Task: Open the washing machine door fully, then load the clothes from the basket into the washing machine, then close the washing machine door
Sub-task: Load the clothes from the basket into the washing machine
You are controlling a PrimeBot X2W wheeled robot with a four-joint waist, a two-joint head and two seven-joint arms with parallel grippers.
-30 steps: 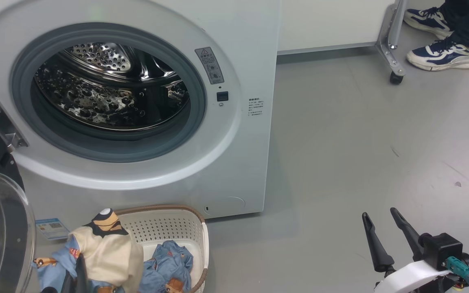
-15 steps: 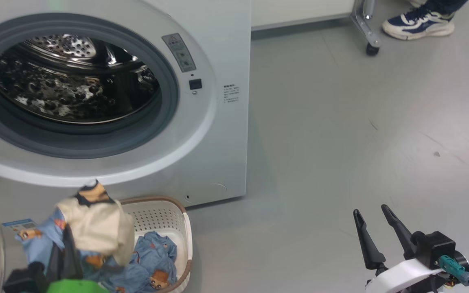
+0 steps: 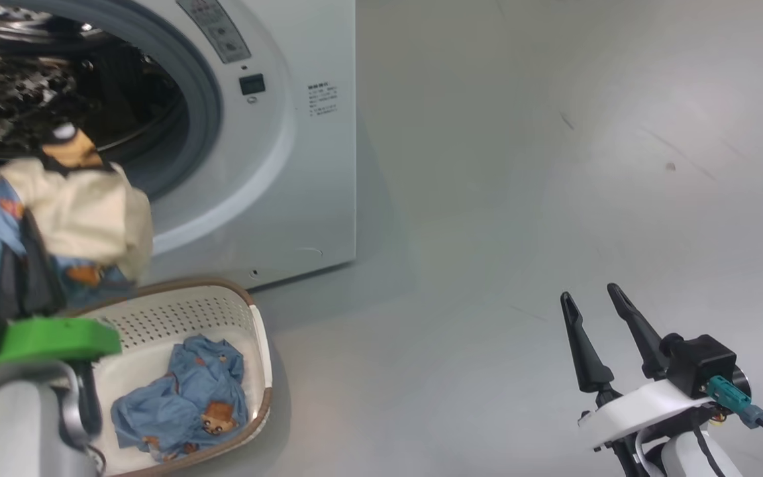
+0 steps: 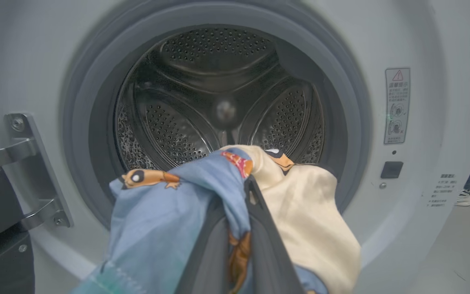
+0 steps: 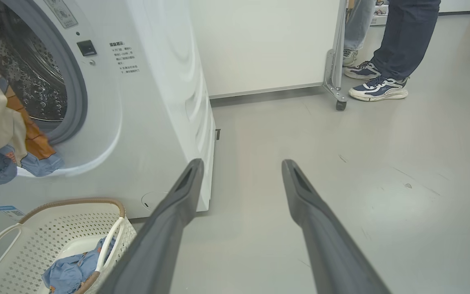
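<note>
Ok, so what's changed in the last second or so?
The left tool, shut on the cream and blue clothes bundle, has lifted it from basket level up to the washer's drum opening. The head view also swung, shifting the whole picture. Unchanged: the right tool stays open and low, and one blue garment lies in the basket.

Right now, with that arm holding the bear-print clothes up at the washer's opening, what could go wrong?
1. The left gripper pinches only a fold of the clothes. The loose sides hang down and might snag or drape on the grey gasket instead of landing in the drum.
2. A blue garment lies in the basket; stopping after this load would leave it out.
</note>
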